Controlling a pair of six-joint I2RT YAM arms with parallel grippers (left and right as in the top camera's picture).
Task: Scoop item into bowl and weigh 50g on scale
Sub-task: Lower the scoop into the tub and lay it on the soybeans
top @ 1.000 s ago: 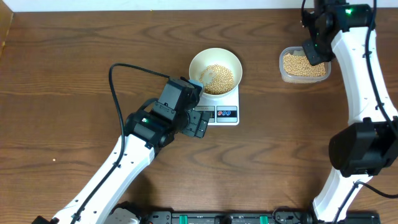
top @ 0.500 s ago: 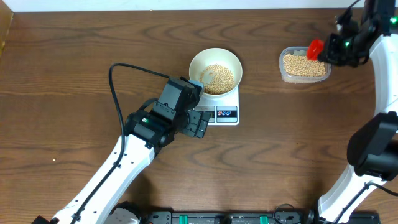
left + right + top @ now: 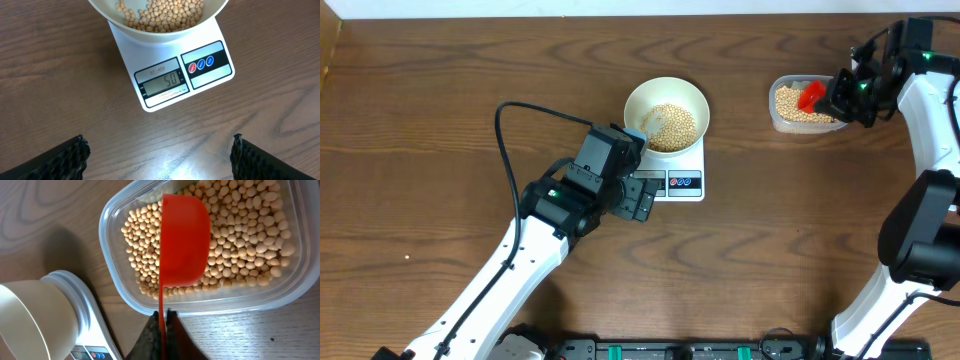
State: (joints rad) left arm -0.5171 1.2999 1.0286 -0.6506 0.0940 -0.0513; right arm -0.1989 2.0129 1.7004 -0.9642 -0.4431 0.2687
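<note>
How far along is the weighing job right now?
Done: the bowl of beans sits on the scale, whose display reads 50. In hand: the right gripper holds the red scoop over the plastic tub. Remaining: probably only putting the scoop down.

1. The left arm [image 3: 510, 265] is reaching diagonally from the near edge toward the middle, with its wrist tilting downward.
2. The left gripper [image 3: 160, 159] is holding its fingers [image 3: 70, 157] spread wide, gripping nothing.
3. The right arm [image 3: 928, 120] is stretching toward the far edge, with its wrist turning inward.
4. The right gripper [image 3: 161, 325] is pinching its fingers closed on the thin handle of a red scoop [image 3: 184, 240].
</note>
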